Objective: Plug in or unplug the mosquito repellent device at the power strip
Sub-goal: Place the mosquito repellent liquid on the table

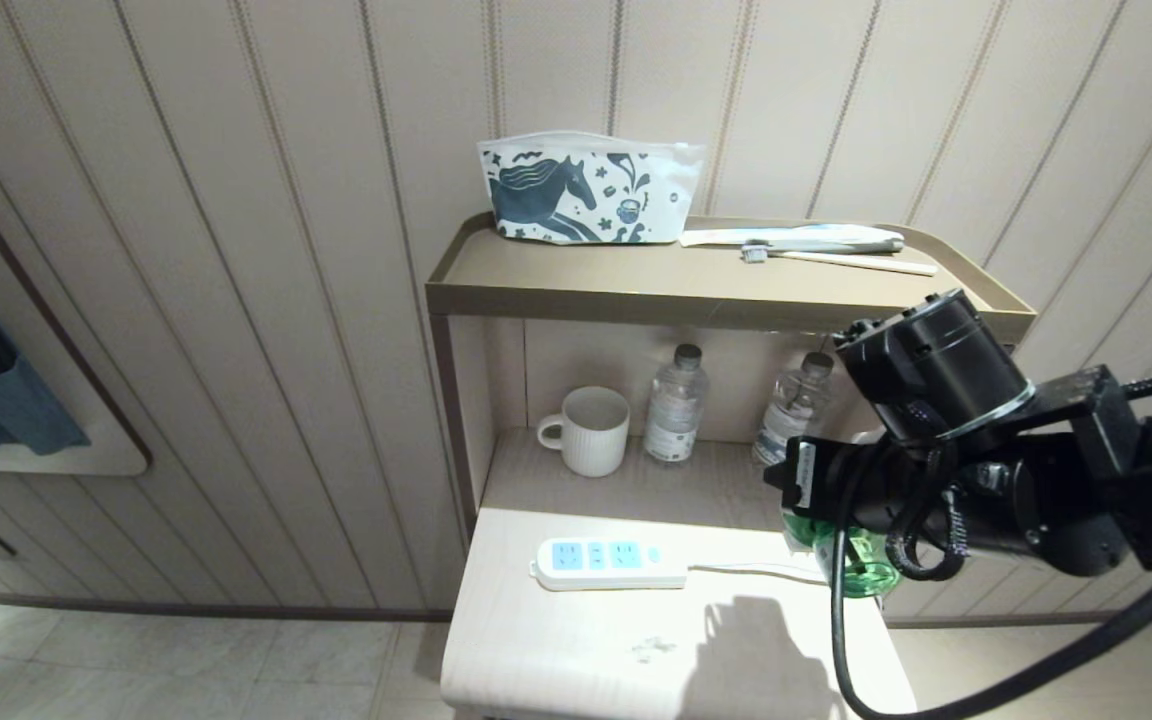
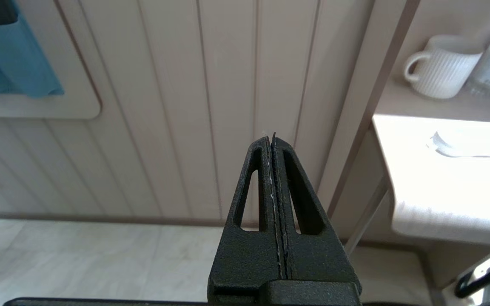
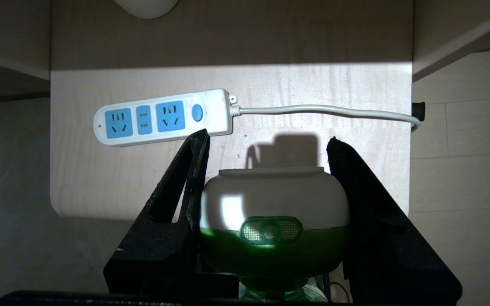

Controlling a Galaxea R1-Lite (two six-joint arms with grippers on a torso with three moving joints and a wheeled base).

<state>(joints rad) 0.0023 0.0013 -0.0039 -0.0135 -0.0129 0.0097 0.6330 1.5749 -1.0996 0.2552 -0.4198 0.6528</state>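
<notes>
Left gripper [image 2: 274, 140]: fingers pressed flat together, nothing between them. It sits off the left edge of the table [image 1: 576, 640], pointing at the panelled wall, clear of the work.

Power strip [image 1: 608, 563]: lies flat on the sunlit near part of the table, left of centre. White oblong body, light-blue socket panels, a round blue button [image 3: 197, 113] at the cord end. The thin white cord [image 3: 321, 110] trails right to the table's right edge. All sockets appear vacant.

Mosquito repellent device [image 3: 274, 204]: held by the right gripper [image 3: 268, 144] to the right of the strip, near its cord end and apart from it. The two black fingers [image 3: 177, 191] close on either side of the rounded head. The head is white on the side toward the table and bright green behind, with a small oval window in the green band. In the head view the translucent green bottle [image 1: 861, 565] shows below the arm. The prongs are not visible, so their orientation cannot be told.

Risks, judged from this layout:
- The strip lies loose on a smooth top; a push off the vertical would probably slide it rather than seat the plug.
- The head is rounded and smooth, so pressing force could make it rotate or slip in the grip.
- With the prongs hidden under the head, misalignment with the slots is likely to go unnoticed until contact.
- The cord runs right from the strip, beside the device; dragging across it could tug the strip askew.
- Liquid bottle: a hard jolt or tilt may stress it.
</notes>
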